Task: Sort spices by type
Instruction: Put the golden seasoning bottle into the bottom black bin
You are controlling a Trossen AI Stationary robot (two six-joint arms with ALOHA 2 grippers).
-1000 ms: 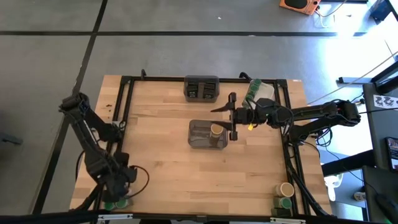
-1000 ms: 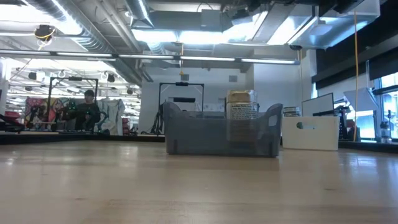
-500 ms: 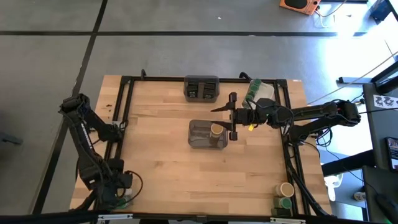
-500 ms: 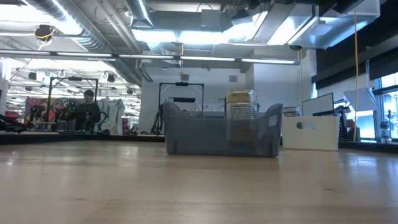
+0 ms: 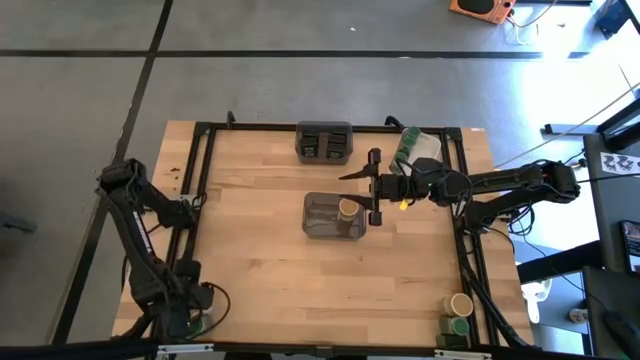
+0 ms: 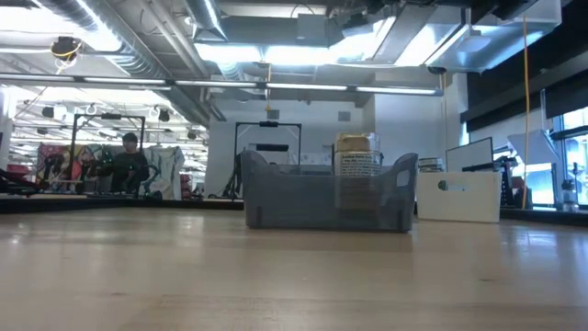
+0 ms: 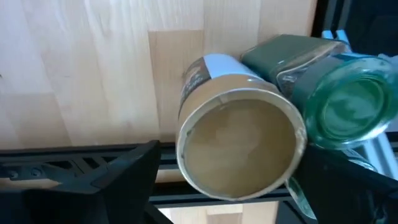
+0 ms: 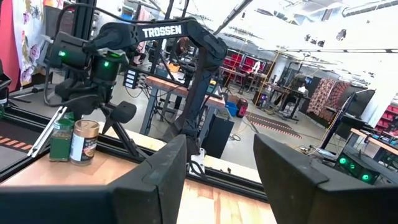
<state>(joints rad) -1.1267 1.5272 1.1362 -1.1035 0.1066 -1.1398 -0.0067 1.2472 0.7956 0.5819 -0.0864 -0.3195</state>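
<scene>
In the left wrist view a tan-lidded jar (image 7: 239,146) stands on the wood with a green-lidded jar (image 7: 339,112) close beside it. My left gripper (image 7: 230,165) is open at the table's near left corner (image 5: 185,320), one finger on each side of the tan jar. My right gripper (image 5: 375,187) is open and holds nothing, level over the right end of the grey bin (image 5: 322,228). Another tan-lidded jar (image 5: 347,208) stands in that bin. Dark tins (image 5: 324,142) sit at the far edge. A tan jar (image 5: 460,303) and a green jar (image 5: 457,325) stand at the near right corner.
A black frame rail (image 7: 74,168) runs along the near edge under my left gripper. A white tray with green jars (image 5: 410,145) sits at the far right. The low view shows the grey bin (image 6: 303,204) and a white box (image 6: 459,195). Bare wood lies between the bin and the near edge.
My left arm has moved toward the table's near edge and a little left, coming down over the jars at the near left corner. My right arm has kept still.
</scene>
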